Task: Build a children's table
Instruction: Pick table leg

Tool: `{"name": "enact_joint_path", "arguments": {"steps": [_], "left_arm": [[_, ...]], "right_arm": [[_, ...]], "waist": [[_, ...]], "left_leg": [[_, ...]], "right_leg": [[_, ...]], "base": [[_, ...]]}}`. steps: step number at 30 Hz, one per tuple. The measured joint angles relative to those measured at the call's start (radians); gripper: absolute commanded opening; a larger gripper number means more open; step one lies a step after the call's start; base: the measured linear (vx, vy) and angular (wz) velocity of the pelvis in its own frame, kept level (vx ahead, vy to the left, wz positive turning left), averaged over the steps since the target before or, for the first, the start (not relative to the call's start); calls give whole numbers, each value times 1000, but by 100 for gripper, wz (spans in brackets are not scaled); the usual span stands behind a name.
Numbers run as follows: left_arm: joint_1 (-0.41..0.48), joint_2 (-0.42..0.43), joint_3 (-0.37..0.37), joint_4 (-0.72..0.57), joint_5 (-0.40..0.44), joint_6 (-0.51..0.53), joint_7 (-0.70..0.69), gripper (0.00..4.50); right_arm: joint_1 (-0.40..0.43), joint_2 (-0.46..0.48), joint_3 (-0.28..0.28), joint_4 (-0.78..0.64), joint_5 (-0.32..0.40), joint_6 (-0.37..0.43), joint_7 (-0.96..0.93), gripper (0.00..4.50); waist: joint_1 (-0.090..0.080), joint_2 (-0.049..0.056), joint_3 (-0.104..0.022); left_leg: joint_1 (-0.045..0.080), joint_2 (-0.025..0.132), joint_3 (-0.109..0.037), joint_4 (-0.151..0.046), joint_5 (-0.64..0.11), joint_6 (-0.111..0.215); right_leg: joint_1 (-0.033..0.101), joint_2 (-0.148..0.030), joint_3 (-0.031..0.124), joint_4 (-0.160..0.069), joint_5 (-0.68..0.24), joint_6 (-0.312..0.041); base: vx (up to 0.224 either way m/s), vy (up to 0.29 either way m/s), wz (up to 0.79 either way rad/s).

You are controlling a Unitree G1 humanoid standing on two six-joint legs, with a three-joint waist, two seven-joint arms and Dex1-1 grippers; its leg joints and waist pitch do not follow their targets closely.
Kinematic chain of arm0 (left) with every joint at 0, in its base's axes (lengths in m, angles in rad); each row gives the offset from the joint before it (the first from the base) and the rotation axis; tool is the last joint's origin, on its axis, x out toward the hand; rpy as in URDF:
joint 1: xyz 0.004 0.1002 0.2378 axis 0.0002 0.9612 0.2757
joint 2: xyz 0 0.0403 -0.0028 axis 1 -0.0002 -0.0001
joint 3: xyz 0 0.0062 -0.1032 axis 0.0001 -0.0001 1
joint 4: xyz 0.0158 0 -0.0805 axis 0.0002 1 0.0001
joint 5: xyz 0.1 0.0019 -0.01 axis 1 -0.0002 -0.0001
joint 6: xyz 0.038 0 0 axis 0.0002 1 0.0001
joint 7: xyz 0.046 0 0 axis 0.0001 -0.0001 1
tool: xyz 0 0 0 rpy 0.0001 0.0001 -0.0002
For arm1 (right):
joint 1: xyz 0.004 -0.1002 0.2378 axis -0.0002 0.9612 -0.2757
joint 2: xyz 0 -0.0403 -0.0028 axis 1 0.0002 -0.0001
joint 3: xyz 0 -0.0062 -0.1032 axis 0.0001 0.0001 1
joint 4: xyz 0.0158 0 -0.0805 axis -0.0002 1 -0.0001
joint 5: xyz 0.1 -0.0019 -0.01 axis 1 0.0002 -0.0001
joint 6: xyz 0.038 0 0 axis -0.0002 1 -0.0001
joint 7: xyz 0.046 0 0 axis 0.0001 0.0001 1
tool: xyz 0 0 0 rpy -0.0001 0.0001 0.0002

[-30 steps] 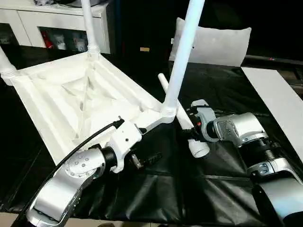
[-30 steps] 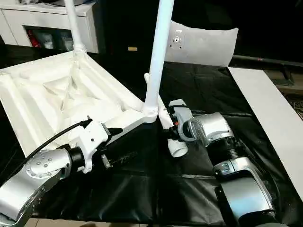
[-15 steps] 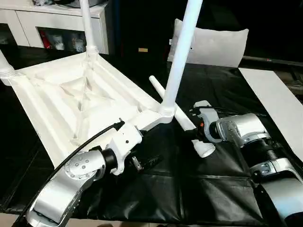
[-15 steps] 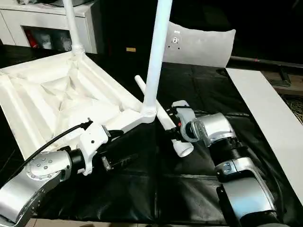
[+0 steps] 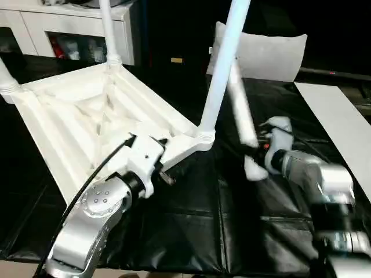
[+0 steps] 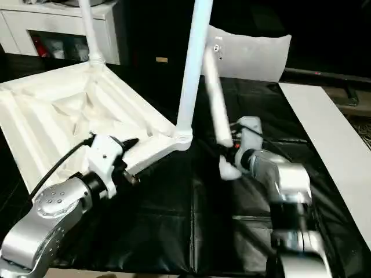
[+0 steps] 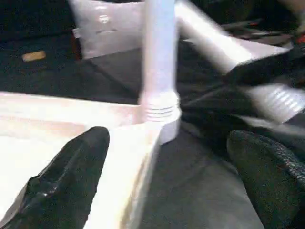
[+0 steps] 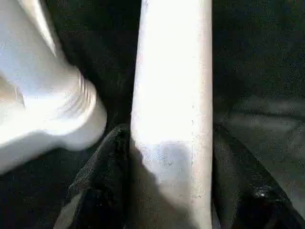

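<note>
Lifted off the black worktop (image 5: 191, 231) since a second ago, the loose leg (image 5: 240, 119) now tilts upward, clamped in the right pincer (image 8: 171, 157). Left pincer (image 7: 162, 186), fingers wide apart, hovers at the upturned tabletop (image 5: 75, 121) beside its near fitted leg (image 5: 223, 63).

Left silver forearm reaches forward from the near left, its black two-finger left gripper (image 5: 164, 174) spread wide, one finger (image 7: 66, 181) over the upturned white plastic top's near edge. Right silver forearm comes in from the near right; right gripper (image 5: 259, 152) clamps a loose tapered white tube leg (image 5: 240, 116), tilted up off the black-covered table.
</note>
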Motion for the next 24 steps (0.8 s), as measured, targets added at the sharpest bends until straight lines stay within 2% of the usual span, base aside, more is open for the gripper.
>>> {"name": "enact_joint_path", "arguments": {"steps": [2,5,7,10,12,15,17,19,21,24], "left_arm": [[-1,-3,0,8,2,-3,3,450],[-7,-3,-2,11,5,-7,-2,450],[-15,-2,0,11,2,-7,-4,450],[-31,-3,25,11,-30,-5,-14,450],[-54,-13,58,10,-71,4,-26,450],[-110,-20,97,9,-135,23,-58,450],[-151,-39,117,6,-193,44,-84,450],[-179,-58,136,-1,-268,72,-102,450],[-204,-71,169,-19,-346,107,-112,450],[-242,-74,205,-33,-436,149,-126,450]], "right_arm": [[23,31,-20,-68,6,-33,-25,191],[61,103,-89,-154,60,-119,-61,191],[77,118,-119,-186,87,-164,-63,191],[81,148,-186,-241,182,-212,-42,191],[83,160,-230,-288,298,-215,25,191],[83,158,-262,-343,460,-197,124,191],[86,150,-267,-364,555,-160,185,191],[113,127,-248,-395,616,-117,246,191],[146,105,-211,-420,649,-71,302,191],[173,81,-146,-429,661,-28,355,191]], "waist": [[-1,1,0],[-1,1,0],[0,2,0],[0,8,0],[0,16,0],[5,22,-1],[7,22,-1],[12,22,-1],[13,22,-1],[18,22,-1]], "left_leg": [[0,0,0,-3,1,0],[1,0,0,-6,3,-1],[0,0,0,-7,3,-1],[-1,0,0,-8,3,-1],[-1,0,0,-8,3,0],[0,0,0,-10,3,0],[0,0,0,-10,4,1],[0,0,0,-10,4,1],[0,0,0,-10,4,1],[0,0,0,-10,5,2]], "right_leg": [[0,0,0,-2,0,0],[0,0,-1,-4,0,0],[0,0,-1,-5,0,0],[1,0,-1,-8,1,0],[1,0,-1,-9,1,0],[1,0,-1,-9,1,-1],[1,0,-1,-9,2,-1],[1,0,-2,-9,2,-1],[1,0,-2,-10,2,-1],[2,0,-2,-10,2,-1]], "base": [[0,0,0],[0,0,0],[0,0,0],[0,0,0],[0,0,0],[0,0,0],[0,0,0],[0,0,0],[0,0,0],[0,0,0]]}}
